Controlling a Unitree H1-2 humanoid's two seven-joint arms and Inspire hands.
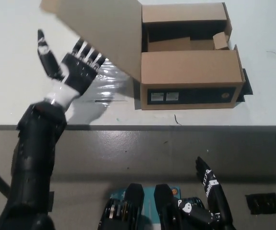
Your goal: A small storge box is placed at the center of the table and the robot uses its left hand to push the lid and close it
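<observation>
Operator: Box status and location?

Technician: The storage box [189, 72] sits near the middle of the white surface [267, 28], its body open and its dark interior visible. The lid [99, 28] stands raised on the box's left side, hinged along the left wall. The left robot hand [70, 72] is under the lid's outer face, fingers apart and extended, fingertips at or just beneath the flap; it holds nothing.

Operator: Failure modes?

Technician: Three are likely. If the push runs sideways rather than up and over, the whole box may slide along the smooth surface instead of the lid turning. The fingertips may slip off the plain cardboard face and lose the flap. A loose inner flap [219, 40] standing up at the far right corner could stop the lid from seating flat.

Operator: Materials?

Technician: Brown corrugated cardboard, matte, thin, rectangular, with a black front panel carrying small labels [164, 97]. A glossy patch of clear film [106, 84] lies on the surface beside the box.

Operator: Other robot hand?

Technician: The right robot hand [207, 196] rests low, below the surface edge, fingers apart, holding nothing.
</observation>
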